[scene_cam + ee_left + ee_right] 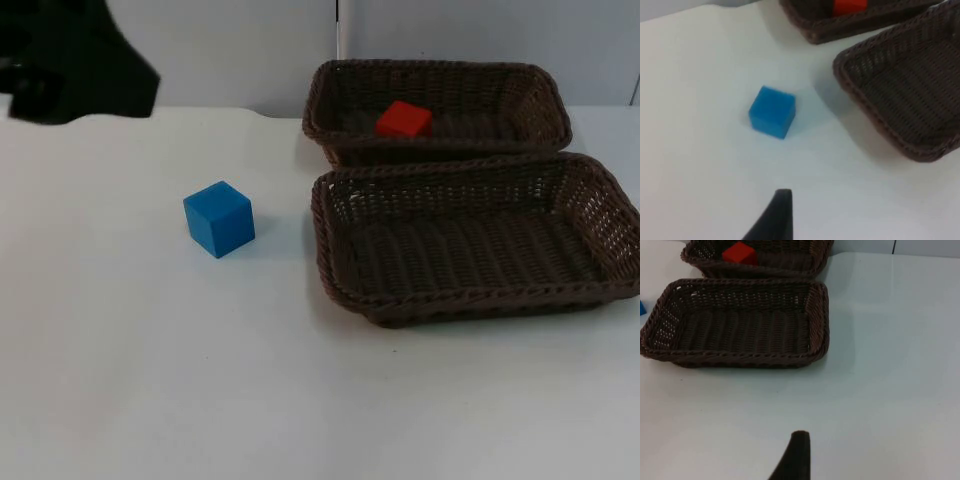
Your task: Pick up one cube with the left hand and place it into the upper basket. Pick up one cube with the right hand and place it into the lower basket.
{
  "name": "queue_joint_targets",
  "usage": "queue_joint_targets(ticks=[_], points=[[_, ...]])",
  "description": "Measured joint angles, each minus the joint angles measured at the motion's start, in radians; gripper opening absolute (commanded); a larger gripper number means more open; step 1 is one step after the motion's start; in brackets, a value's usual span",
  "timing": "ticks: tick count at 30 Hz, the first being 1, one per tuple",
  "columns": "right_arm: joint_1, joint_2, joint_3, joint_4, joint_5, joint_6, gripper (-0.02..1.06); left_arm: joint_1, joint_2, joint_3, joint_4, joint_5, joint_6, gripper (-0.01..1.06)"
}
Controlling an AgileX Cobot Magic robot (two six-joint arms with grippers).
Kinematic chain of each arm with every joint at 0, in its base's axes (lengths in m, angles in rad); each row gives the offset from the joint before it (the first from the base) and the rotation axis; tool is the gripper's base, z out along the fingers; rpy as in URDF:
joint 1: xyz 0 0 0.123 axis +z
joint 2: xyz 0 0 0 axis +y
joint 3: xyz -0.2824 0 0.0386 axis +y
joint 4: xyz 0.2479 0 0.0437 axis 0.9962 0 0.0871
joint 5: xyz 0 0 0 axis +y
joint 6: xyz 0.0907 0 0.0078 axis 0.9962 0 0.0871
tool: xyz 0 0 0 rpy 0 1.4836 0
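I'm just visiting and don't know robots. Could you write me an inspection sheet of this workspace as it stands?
Surface: white table top, dry and flat.
Job's things: blue cube on the table, left of the baskets; red cube inside the upper brown wicker basket; lower brown wicker basket holds nothing.
Clutter: nothing seen.
Grippers: left arm is moving at the far left corner; a left fingertip stands short of the blue cube; a right fingertip short of the lower basket.
Cables: left out.
Surroundings: grey partition wall behind.
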Motion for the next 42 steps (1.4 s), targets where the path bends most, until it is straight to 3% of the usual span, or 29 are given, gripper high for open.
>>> queue_joint_targets(ticks=[4, 15, 42], points=[[0.0, 0.0, 0.0, 0.0, 0.0, 0.0, 0.81, 0.0, -0.05, 0.002, 0.056, 0.054, -0.056, 1.05], [0.0, 0.0, 0.0, 0.0, 0.0, 0.0, 0.81, 0.0, -0.093, 0.004, 0.072, 0.188, -0.065, 1.05], [0.0, 0.0, -0.003, 0.0, 0.0, 0.031, 0.81, 0.0, -0.093, 0.004, 0.08, 0.192, -0.066, 1.05]])
